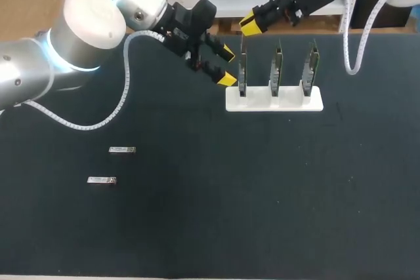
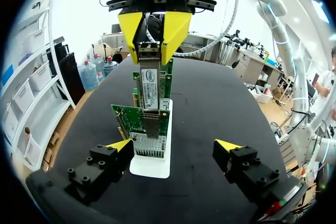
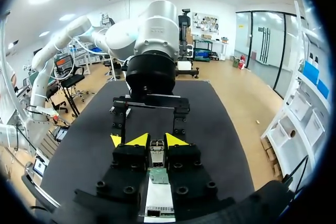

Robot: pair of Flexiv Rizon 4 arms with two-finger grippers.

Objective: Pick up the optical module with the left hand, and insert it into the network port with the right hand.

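Closest in, my right gripper (image 3: 157,140) is clamped on the optical module (image 3: 157,153). It holds the module upright over the white stand (image 1: 273,100), lower end at the network port (image 2: 151,125) of the end card (image 2: 140,119) nearest my left arm. My left gripper (image 2: 176,148) hangs just beside that card, fingers wide apart. One spare module (image 1: 122,150) and another spare (image 1: 102,180) lie well apart from the stand on the dark table (image 1: 262,195).

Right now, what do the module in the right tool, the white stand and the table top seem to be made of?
The optical module, held in the right tool: bare metal, silvery sheen, with a printed label.
The white stand: probably plastic, smooth and matte; could be painted.
The table top: dark matte mat, rubber or fabric, hard to tell.
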